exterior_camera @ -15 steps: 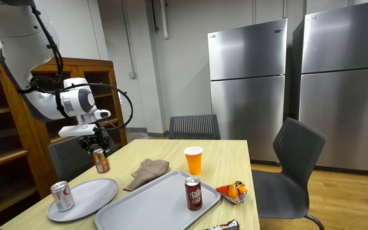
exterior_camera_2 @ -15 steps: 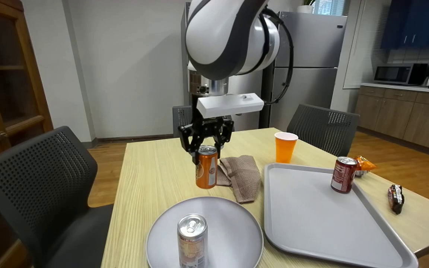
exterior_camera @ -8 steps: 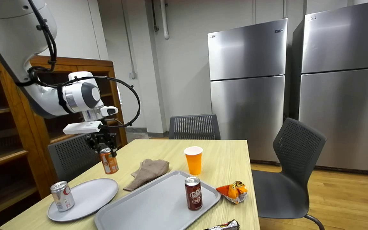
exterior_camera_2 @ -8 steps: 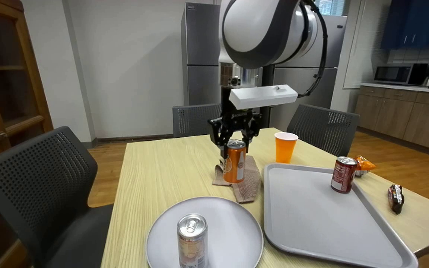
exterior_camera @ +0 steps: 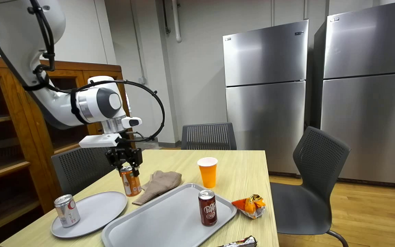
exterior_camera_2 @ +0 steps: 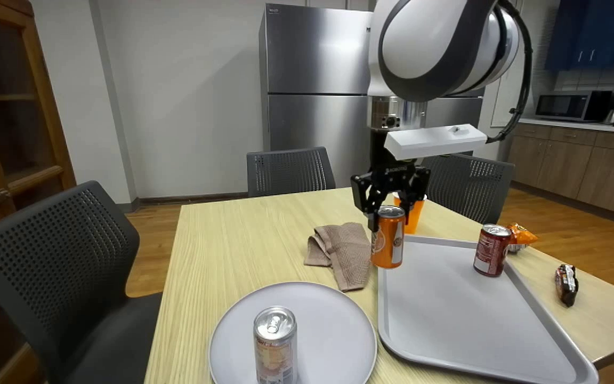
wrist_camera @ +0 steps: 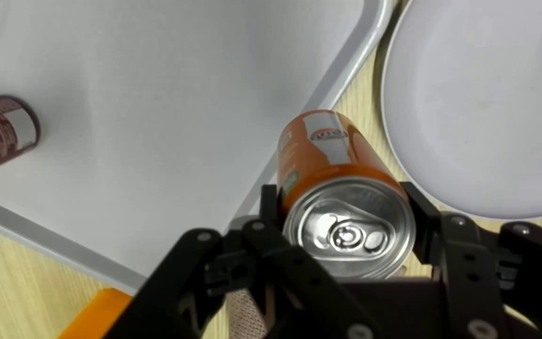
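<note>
My gripper is shut on an orange soda can, held upright just under its rim. In an exterior view the gripper holds the can in the air near the grey tray's far left corner. In the wrist view the fingers press on both sides of the can, which overlaps the tray's rim. A round grey plate lies beside the tray. A brown cloth lies close by the can. A dark red can stands on the tray.
A silver can stands on the plate. An orange cup stands behind the tray. An orange snack bag and a dark wrapped bar lie on the table beyond the tray. Chairs stand around the table.
The gripper has carried the orange can from beside the plate, past the cloth, to the tray's edge, moving right in both exterior views. It is now at about the same height. The other objects have not moved.
</note>
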You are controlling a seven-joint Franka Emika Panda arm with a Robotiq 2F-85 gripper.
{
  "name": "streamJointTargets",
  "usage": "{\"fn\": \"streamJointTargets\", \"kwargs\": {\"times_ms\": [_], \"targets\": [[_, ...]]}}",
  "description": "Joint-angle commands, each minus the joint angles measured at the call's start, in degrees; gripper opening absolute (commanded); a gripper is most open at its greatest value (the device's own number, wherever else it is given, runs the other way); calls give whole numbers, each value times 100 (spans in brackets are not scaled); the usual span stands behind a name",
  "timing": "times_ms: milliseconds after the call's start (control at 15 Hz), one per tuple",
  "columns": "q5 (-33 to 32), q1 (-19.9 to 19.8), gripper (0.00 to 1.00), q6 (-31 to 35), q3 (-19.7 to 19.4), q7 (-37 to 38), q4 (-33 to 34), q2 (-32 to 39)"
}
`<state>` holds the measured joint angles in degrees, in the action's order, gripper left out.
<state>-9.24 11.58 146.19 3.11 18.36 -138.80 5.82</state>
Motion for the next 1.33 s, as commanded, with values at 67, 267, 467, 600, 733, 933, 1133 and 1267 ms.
{"fn": "streamJointTargets", "kwargs": {"times_ms": [67,267,467,600,733,933,1133,1267], "targets": [[193,-374,38,54,-84,10,-396,-278],[219,-576,38,114,-219,-56,-469,-202],[324,-754,38,153,-325,-173,-497,-122],[385,-845,38,170,-378,-254,-483,-48],[455,-912,38,195,-416,-335,-421,66],[528,-979,38,259,-469,-407,-297,260],[578,-1024,38,325,-514,-417,-137,473],[581,-1027,38,348,-545,-412,-29,585]]}}
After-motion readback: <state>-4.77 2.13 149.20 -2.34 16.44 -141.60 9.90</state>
